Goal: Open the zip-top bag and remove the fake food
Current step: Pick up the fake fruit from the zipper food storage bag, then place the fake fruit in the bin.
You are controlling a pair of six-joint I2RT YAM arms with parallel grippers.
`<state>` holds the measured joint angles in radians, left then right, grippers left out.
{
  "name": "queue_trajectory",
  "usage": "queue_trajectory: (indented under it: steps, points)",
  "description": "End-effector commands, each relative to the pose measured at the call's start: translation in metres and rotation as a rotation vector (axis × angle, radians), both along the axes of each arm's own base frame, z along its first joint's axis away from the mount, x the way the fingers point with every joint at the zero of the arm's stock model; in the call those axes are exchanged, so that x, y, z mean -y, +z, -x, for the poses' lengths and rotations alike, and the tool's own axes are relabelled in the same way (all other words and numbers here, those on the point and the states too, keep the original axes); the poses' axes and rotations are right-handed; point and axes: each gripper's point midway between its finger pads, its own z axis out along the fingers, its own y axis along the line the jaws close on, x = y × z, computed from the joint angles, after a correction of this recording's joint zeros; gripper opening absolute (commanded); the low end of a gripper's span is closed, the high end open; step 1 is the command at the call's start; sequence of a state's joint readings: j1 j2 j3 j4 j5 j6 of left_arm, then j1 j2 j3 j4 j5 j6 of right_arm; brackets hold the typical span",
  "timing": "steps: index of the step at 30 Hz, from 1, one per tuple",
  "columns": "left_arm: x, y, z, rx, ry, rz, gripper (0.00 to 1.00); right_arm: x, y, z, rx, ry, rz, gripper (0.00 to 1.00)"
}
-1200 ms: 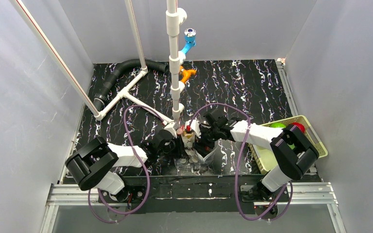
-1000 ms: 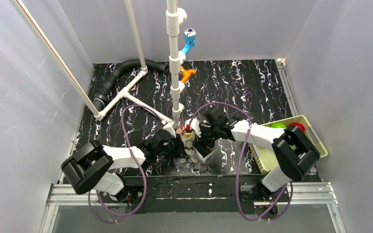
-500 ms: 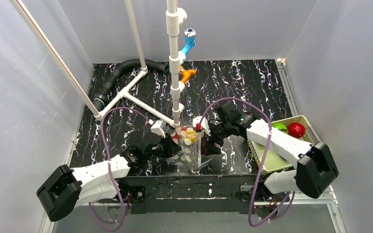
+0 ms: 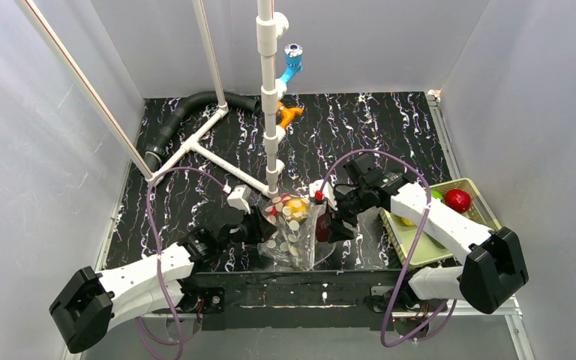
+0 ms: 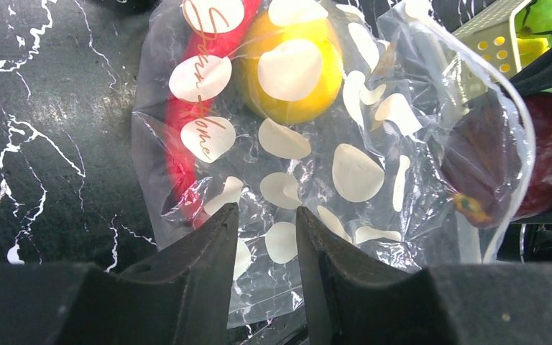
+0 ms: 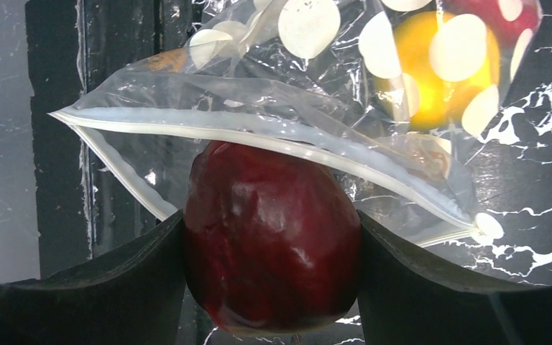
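Note:
The zip-top bag (image 4: 292,238), clear with whitish dots, lies crumpled near the table's front edge with its mouth open toward the right. Fake food shows inside it: a yellow fruit (image 5: 287,65) and a long red pepper (image 5: 187,122). My right gripper (image 6: 272,219) is shut on a dark red apple-like fruit (image 6: 273,237) just outside the bag's white zip strip (image 6: 259,140). In the top view that gripper (image 4: 330,223) sits at the bag's right edge. My left gripper (image 5: 266,215) stands open at the bag's left bottom corner, with film showing between its jaws.
A pale yellow-green mesh basket (image 4: 487,217) at the right holds a red (image 4: 457,199), a green and a yellow piece. A white pipe frame (image 4: 270,97), a black hose (image 4: 187,112) and blue (image 4: 292,64) and orange (image 4: 289,114) fittings stand behind.
The right gripper has drawn the dark red fruit rightward out of the bag's mouth. The left arm has pulled back toward the near left and its jaws have parted.

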<state>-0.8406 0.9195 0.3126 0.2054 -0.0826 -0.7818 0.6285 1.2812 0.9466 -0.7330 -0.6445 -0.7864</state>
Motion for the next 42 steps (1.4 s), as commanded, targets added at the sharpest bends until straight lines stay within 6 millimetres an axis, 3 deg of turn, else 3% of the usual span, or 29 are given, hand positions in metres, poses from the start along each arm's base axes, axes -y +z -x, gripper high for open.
queue_trajectory:
  steps: [1,13,18,24,37,42]
  points:
    - [-0.008,0.003,-0.001,0.024,0.023,-0.008,0.36,0.002,0.016,0.000,0.025,0.025,-0.014,0.19]
    - [-0.034,0.022,0.006,0.087,0.085,0.022,0.71,0.032,0.040,-0.006,0.071,-0.073,-0.100,0.19]
    - [-0.043,0.024,0.010,0.091,0.098,0.014,0.80,0.046,0.052,-0.009,0.089,-0.117,-0.139,0.19]
    - [-0.045,0.027,0.013,0.096,0.093,0.020,0.83,0.064,0.061,-0.014,0.096,-0.189,-0.173,0.20]
    - [-0.048,0.028,0.017,0.099,0.088,0.027,0.85,0.109,0.075,-0.051,0.133,-0.481,-0.208,0.20]
    - [-0.051,0.028,0.019,0.105,0.091,0.034,0.91,0.132,0.074,-0.067,0.159,-0.616,-0.196,0.21]
